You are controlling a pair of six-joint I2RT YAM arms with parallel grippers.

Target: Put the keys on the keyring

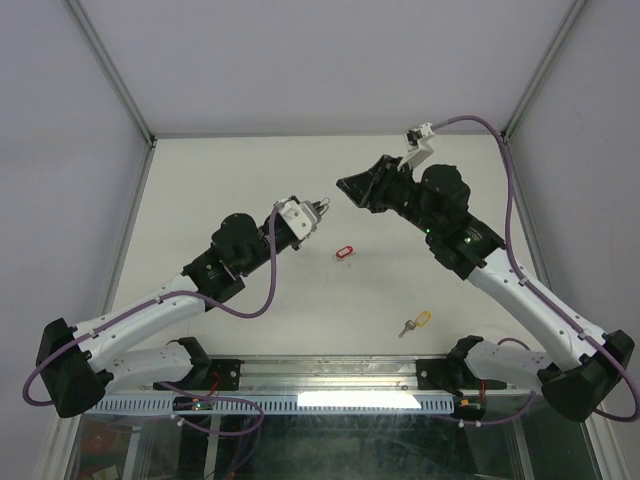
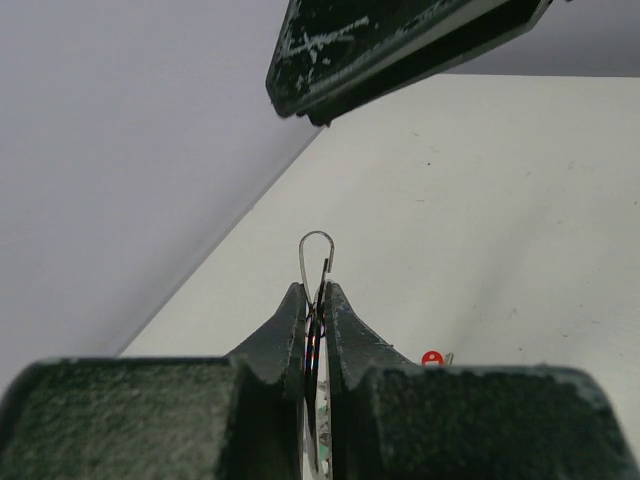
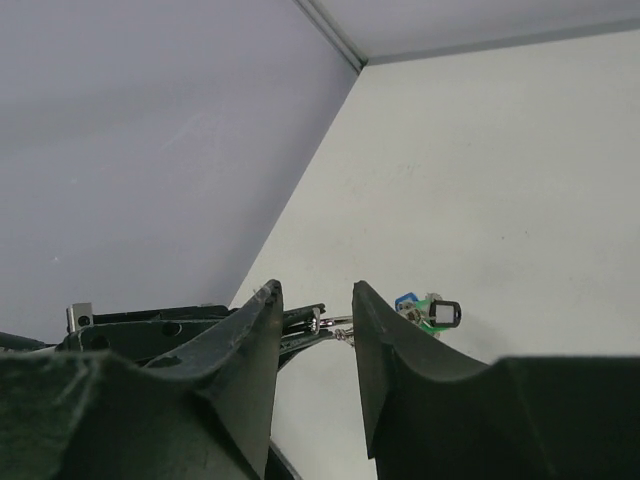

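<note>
Your left pincer is clenched on the keyring, and the wire loop stands up out of its fingertips, held off the counter. Your right pincer faces the keyring from just beyond it. Its jaws stand apart and grasp nothing you can see. In the right wrist view the ring shows in the gap between them.

Right beside the keyring, a small bunch of keys with green, blue and black heads hangs. You cannot tell from these views how they are attached.

Two more keys lie loose on the counter. A red-headed key lies near the keyring on the side toward the arm bases. A yellow-headed key lies well apart from it, closer to the right arm's base.
</note>
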